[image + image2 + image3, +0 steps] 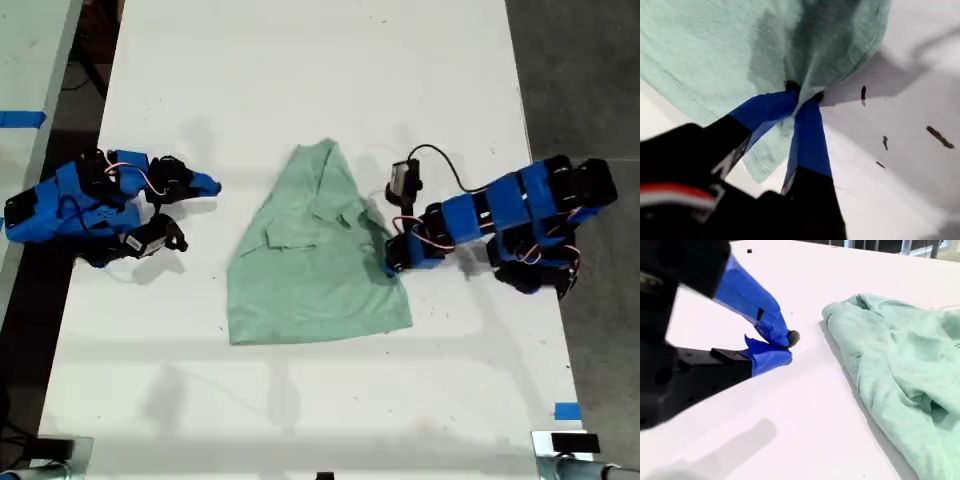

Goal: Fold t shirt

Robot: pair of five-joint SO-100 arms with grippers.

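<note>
Around the t shirt (315, 260) little else lies on the white table (300, 90): only a few dark specks (863, 93) on the surface near my first gripper (804, 94), blue tape (566, 411) at the table's 4 o'clock edge in the exterior view, and a black cable (440, 160) looping off the arm on the exterior view's right. Nothing stands between either gripper and the cloth. The t shirt sits at mid-table in the exterior view, wrinkled, narrow at its 12 o'clock end and spreading wide toward 6 o'clock, with a sleeve folded across its middle. My first gripper reaches in from 3 o'clock of the shirt, jaws pinched tight on a gathered bunch of fabric at the shirt's edge, the cloth draping over the blue fingertips (807, 130). My second gripper (787, 347) rests at 9 o'clock of the shirt, well apart from it, with its jaws nearly closed and nothing between them; the shirt's rolled edge lies beyond its tips with bare table between.
</note>
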